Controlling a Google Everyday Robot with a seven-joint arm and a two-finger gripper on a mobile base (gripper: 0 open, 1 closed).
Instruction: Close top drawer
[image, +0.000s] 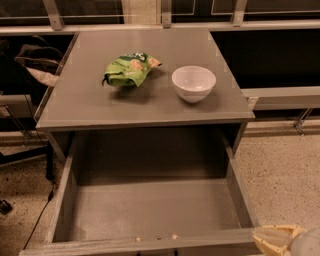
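The top drawer (150, 210) is a wide, deep grey wooden drawer pulled fully out of the grey cabinet (145, 107). It is empty inside. Its front panel and handle are below the frame edge; only the top rim of the front shows. My gripper (280, 240) shows as pale yellow fingers at the bottom right corner, just right of the drawer's front right corner, partly cut off by the frame.
A green snack bag (130, 69) and a white bowl (193, 83) sit on the cabinet top. A dark chair with a bag (30, 65) stands at the left. Speckled floor (285, 170) lies to the right. A rail and dark windows run behind.
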